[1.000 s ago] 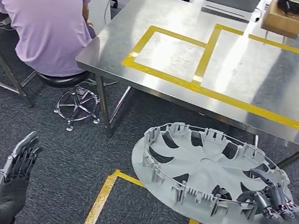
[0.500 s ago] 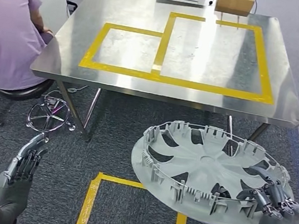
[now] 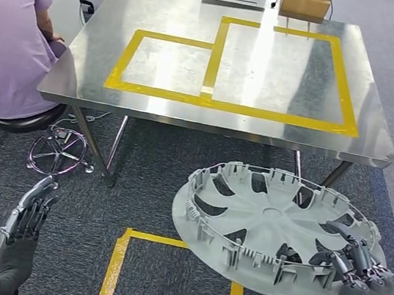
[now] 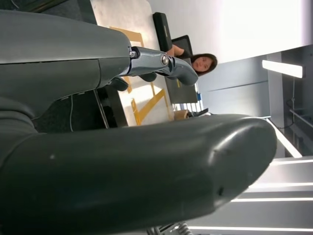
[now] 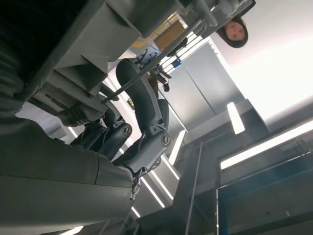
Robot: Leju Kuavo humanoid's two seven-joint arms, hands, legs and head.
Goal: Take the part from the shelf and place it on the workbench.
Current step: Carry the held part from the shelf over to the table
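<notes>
L hand [image 3: 15,239] hung low over grey carpet, fingers straight and slightly apart, holding nothing. Grey plastic hubcap [image 3: 266,228], round w/ ribbed rim and spoke cutouts, was held flat-ish in front of the steel bench [image 3: 84,64]; R hand [image 3: 358,290] fingers gripped its near-right rim.

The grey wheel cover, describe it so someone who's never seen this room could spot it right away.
Start at the steel workbench marked with yellow tape; on its near side, over the dark carpet, the right hand holds a large round part by its rim. That is the wheel cover: a pale grey plastic disc with spoke-shaped cutouts and a ring of small clips, the only round grey piece there.
</notes>
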